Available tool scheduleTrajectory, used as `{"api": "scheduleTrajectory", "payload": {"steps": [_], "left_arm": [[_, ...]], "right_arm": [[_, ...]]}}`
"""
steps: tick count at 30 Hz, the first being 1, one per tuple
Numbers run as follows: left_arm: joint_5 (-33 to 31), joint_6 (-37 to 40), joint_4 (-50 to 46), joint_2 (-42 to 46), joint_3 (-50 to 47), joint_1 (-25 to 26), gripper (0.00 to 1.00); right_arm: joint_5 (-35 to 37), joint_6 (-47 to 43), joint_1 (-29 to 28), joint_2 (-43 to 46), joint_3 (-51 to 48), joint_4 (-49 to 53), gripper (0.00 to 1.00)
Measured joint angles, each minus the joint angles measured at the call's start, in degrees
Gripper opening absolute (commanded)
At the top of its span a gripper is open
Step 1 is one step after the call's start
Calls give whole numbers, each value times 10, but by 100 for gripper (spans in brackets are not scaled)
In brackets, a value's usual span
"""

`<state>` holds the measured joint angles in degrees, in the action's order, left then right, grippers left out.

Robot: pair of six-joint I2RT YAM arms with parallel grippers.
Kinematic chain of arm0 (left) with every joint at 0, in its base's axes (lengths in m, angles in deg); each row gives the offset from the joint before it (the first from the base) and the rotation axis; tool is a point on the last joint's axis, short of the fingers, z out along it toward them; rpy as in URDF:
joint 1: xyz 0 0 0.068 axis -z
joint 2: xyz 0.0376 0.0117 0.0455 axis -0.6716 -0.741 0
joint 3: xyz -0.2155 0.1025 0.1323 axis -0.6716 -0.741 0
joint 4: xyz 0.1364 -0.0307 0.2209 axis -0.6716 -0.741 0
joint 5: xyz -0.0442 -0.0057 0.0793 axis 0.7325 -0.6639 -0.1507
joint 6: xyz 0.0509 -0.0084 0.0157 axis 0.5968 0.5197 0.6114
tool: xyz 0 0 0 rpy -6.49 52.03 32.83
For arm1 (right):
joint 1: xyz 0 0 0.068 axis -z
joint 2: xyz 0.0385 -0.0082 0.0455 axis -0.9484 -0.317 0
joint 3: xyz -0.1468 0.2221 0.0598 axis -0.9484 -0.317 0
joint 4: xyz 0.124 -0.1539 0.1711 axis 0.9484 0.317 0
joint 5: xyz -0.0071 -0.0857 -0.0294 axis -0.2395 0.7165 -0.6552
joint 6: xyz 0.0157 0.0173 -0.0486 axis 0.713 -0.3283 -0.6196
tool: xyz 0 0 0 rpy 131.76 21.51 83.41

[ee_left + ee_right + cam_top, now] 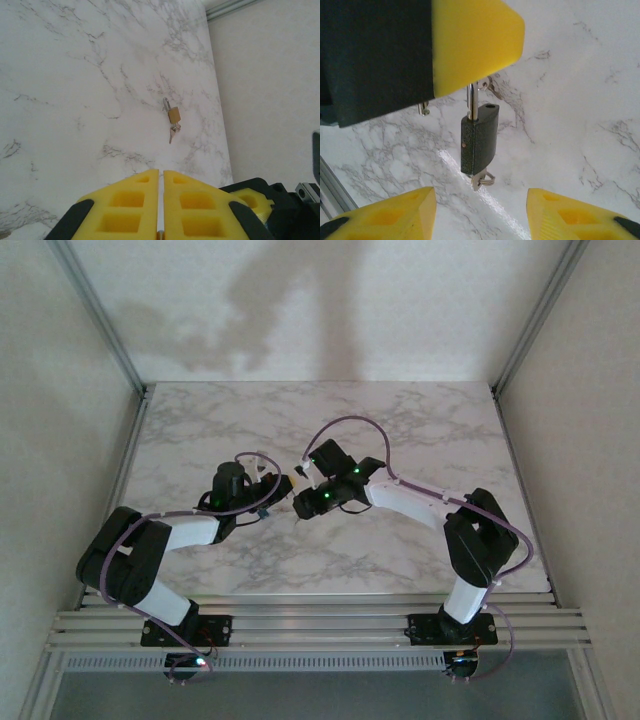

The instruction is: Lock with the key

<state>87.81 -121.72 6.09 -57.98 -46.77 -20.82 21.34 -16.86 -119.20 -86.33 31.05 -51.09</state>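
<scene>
Nearest, my right jaws stood wide open, empty; my left jaws pinched the shackle (470, 102). I judged the padlock (479, 142) rigid, weighty, liable to swing; key (482, 181) best gripped at its bow.

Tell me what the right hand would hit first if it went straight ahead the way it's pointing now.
Most likely the dark padlock, which hangs from the left hand. It sits centred between the fingers of the open right hand, with the key at its lower end. Depth is hard to judge.

shackle (470, 102) top behind claw finger (475, 40), key (482, 180) mostly hidden
</scene>
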Motion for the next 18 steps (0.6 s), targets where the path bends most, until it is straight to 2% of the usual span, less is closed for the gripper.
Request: {"api": "scheduleTrajectory", "payload": {"steps": [18], "left_arm": [[2,0,5,0,0,5,0]], "right_arm": [[0,14,0,-18,6,-21,43]]}}
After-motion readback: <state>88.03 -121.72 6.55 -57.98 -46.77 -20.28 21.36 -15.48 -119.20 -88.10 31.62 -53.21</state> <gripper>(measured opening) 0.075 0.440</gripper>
